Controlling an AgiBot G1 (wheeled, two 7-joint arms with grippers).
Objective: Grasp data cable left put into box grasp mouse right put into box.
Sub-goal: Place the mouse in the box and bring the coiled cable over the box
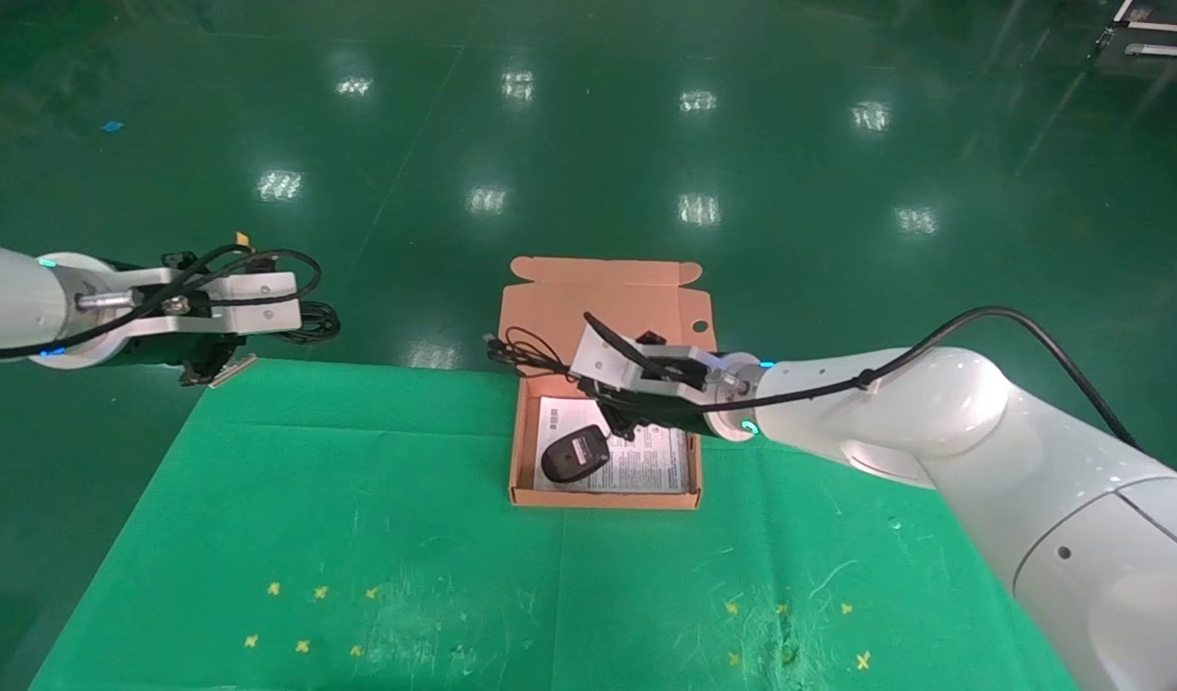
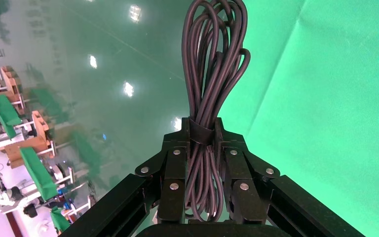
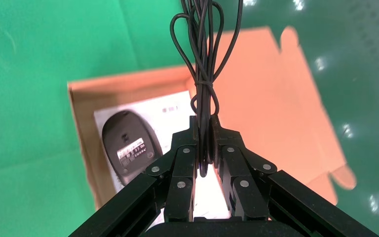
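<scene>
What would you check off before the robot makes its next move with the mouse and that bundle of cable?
1. Box open and facing up on the green cloth: ok.
2. Mouse inside the box: ok, it lies label side up on the white sheet.
3. Right gripper has let go: not ok, it is shut on the mouse cord, which hangs over the box.
4. Data cable held firmly: ok, the left gripper is shut on the bundle.
5. Data cable in the box: not ok, the left gripper holds it off the cloth's far left corner.
6. Room in the box for the cable: ok, there is free space beside the mouse.
</scene>
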